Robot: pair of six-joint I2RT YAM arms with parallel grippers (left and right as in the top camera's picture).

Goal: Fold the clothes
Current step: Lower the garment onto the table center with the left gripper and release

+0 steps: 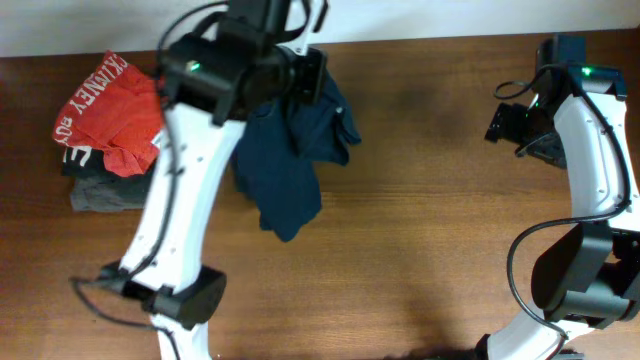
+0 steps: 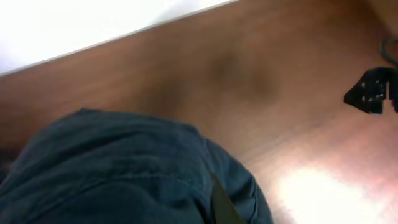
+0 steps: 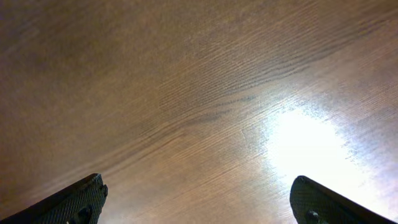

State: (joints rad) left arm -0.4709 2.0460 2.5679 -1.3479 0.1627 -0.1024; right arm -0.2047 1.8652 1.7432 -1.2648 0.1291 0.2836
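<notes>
The clothes [image 1: 285, 175], a plain dark navy garment, hang bunched from my left gripper [image 1: 310, 80] near the back of the table, and the lower end trails onto the wood. My left gripper is shut on the cloth's upper part. In the left wrist view the navy cloth [image 2: 124, 168] fills the lower left and covers the fingers. My right gripper [image 1: 510, 125] hovers at the far right, well apart from the garment. In the right wrist view its open jaws [image 3: 199, 202] hold nothing, with bare wood between the fingertips [image 3: 68, 205].
A red garment with white lettering [image 1: 110, 110] lies on a folded grey garment [image 1: 105, 190] at the left side. The wooden table [image 1: 430, 220] ends at a white wall along the back. The right gripper [image 2: 373, 90] shows in the left wrist view at the right edge.
</notes>
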